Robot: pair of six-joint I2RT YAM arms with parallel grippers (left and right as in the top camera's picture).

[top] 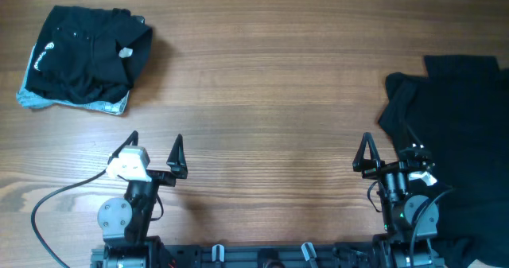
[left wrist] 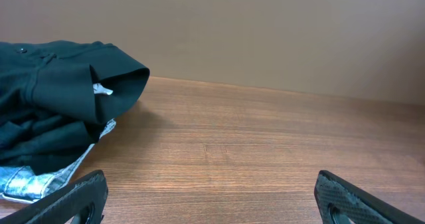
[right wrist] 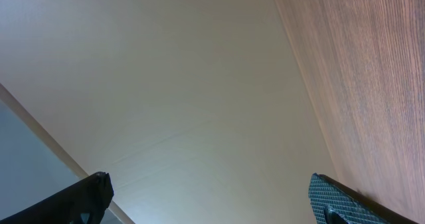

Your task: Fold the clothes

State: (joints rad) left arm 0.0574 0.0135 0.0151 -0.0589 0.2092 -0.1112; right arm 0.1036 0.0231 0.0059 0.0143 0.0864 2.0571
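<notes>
A: Item one, left hand (top: pixel 155 139)?
B: Fingers spread wide, nothing between them. It is raised above the near edge of the counter (top: pixel 270 93), apart from all cloth.
A: Item two, right hand (top: pixel 390 149)?
B: Likewise spread and empty. Its outer finger lies just beside, perhaps over, the edge of the black garment (top: pixel 457 101). Whether it touches, I cannot tell.
A: That garment's condition?
B: Loose, rumpled, unfolded. It lies at the far right of the counter and runs off the frame. Judged to be the piece in hand.
A: Item four?
B: Pile (top: pixel 79 57), far left corner, well apart from both hands. Dark pieces folded over pale denim (left wrist: pixel 26 181). Judged done, so leave it untouched.
A: Handling notes for the step?
B: The right hand is nearest, so it should lead. Pinch a single layer at the near edge, not a bunch. Draw the garment toward the bare middle, where both hands reach. The left hand then takes the opposite edge, so the cloth spreads flat before any fold. Risk: gripping two layers carries a crease into the fold.
</notes>
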